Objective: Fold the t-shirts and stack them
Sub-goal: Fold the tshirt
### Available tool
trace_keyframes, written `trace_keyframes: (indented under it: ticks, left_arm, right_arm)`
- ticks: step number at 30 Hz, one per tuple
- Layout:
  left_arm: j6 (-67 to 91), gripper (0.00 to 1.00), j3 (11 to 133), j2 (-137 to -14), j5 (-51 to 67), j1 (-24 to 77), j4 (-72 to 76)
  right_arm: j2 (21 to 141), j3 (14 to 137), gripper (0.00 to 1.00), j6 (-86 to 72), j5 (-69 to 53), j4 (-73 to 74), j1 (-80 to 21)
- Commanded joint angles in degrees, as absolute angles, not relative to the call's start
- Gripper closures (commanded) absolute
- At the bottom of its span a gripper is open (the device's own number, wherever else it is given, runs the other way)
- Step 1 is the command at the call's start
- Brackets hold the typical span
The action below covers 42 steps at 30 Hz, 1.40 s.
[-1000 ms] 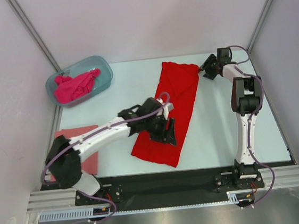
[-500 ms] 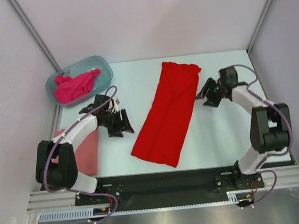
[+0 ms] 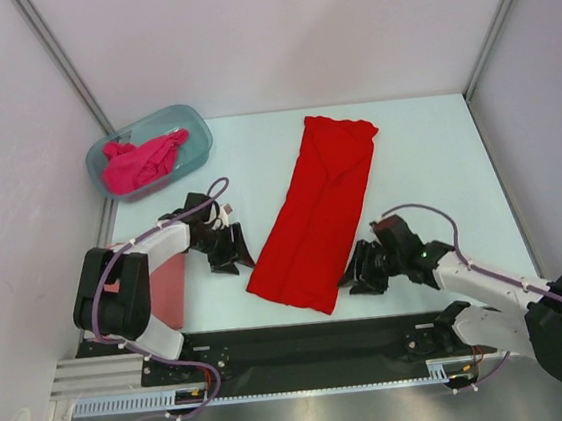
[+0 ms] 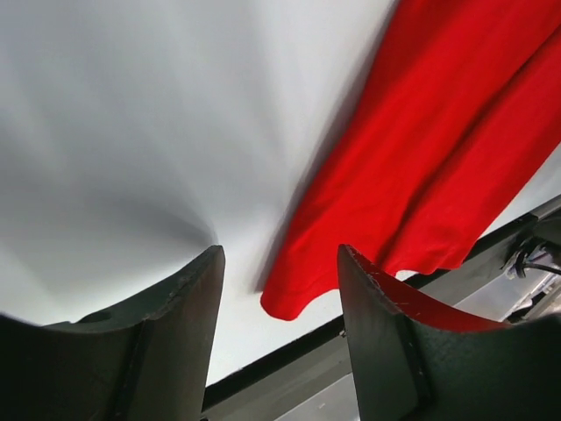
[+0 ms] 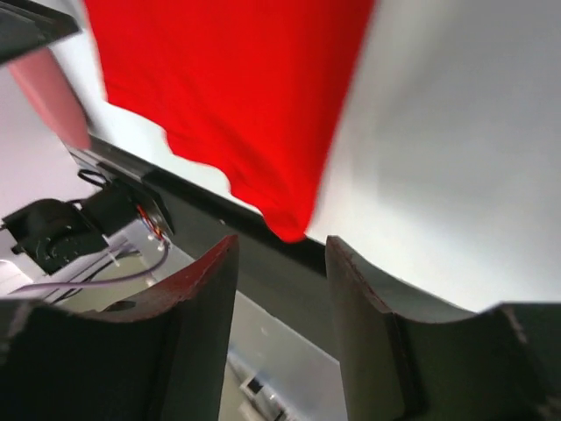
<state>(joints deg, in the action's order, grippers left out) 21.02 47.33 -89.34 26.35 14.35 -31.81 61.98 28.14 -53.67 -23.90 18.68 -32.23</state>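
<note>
The bright red t-shirt (image 3: 316,212) lies folded into a long strip, running from the back centre of the table to the near edge. It also shows in the left wrist view (image 4: 438,149) and the right wrist view (image 5: 237,88). My left gripper (image 3: 234,256) is open and empty just left of the strip's near left corner. My right gripper (image 3: 360,275) is open and empty just right of its near right corner. The salmon-pink t-shirt (image 3: 169,288) lies folded at the near left, partly under the left arm. The magenta-pink t-shirt (image 3: 140,162) is crumpled in the tub.
The translucent blue-grey plastic tub (image 3: 192,124) stands at the back left. The table's black front edge (image 3: 304,334) runs just past the red strip's near end. Grey walls close in the table on three sides.
My right arm has swung from the back right down to the strip's near right corner. My left gripper has moved off the red shirt, out to the left, then back to its near left corner.
</note>
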Motion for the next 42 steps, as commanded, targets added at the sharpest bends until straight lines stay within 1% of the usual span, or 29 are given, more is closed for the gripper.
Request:
trace_keyframes:
  ticks: [1, 2, 4, 8, 10, 11, 15, 22, 30, 33, 34, 35, 36, 37, 40, 42]
  left_arm:
    - [20.0, 0.41, 45.0, -90.0, 28.8, 14.6, -29.5]
    - [20.1, 0.41, 44.1, -90.3, 28.6, 15.0, -29.2]
    - [20.5, 0.41, 43.3, -90.8, 28.4, 15.4, -28.3]
    - [22.5, 0.45, 42.3, -92.5, 28.5, 16.9, -27.3]
    - [22.9, 0.47, 41.8, -93.5, 28.5, 17.3, -26.8]
    - [23.2, 0.50, 41.4, -93.7, 27.7, 17.6, -26.9]
    - [24.3, 0.54, 40.8, -92.7, 25.4, 18.4, -27.3]
    - [25.3, 0.55, 40.4, -92.8, 24.7, 18.7, -27.9]
    - [26.0, 0.60, 40.1, -92.7, 25.2, 18.8, -28.0]
    - [26.5, 0.66, 39.4, -92.3, 25.9, 19.0, -27.8]
    - [26.8, 0.72, 39.3, -92.0, 26.0, 19.1, -27.8]
    - [27.2, 0.76, 38.9, -91.7, 26.2, 19.5, -27.8]
    - [27.4, 0.81, 38.7, -91.2, 26.0, 19.9, -27.7]
    - [27.9, 0.89, 38.5, -90.4, 25.9, 20.7, -27.8]
    - [30.3, 1.00, 36.5, -86.9, 26.6, 23.3, -26.8]
    - [32.6, 1.00, 33.9, -84.3, 27.1, 24.3, -26.3]
  right_arm:
    - [60.8, 22.2, 0.51, -67.1, -19.0, 9.2, -39.4]
    - [61.6, 21.9, 0.51, -67.8, -18.5, 6.7, -40.9]
    - [65.5, 22.8, 0.51, -68.1, -16.0, 6.6, -44.3]
    - [70.2, 23.9, 0.51, -68.5, -13.5, 5.0, -47.5]
    - [70.7, 23.5, 0.50, -69.0, -11.9, 4.7, -48.1]
    - [70.8, 23.2, 0.50, -69.7, -11.5, 4.3, -48.2]
    - [70.8, 21.5, 0.51, -71.1, -11.6, 1.7, -48.3]
    - [69.8, 21.5, 0.51, -72.2, -10.6, 3.8, -50.4]
    - [71.1, 20.0, 0.53, -73.7, -10.3, 1.8, -51.5]
    - [72.0, 19.3, 0.59, -74.4, -9.7, 0.5, -51.5]
    - [72.2, 19.2, 0.67, -74.4, -9.5, 0.5, -51.5]
    - [72.3, 19.2, 0.73, -74.3, -9.3, 0.5, -51.5]
    - [72.2, 19.3, 0.91, -74.1, -8.6, 1.4, -51.5]
    - [71.9, 19.5, 0.99, -74.0, -8.1, 2.9, -51.5]
    - [68.7, 19.4, 1.00, -73.7, -6.5, 8.9, -51.5]
    - [63.9, 19.2, 1.00, -72.9, -5.1, 12.9, -51.6]
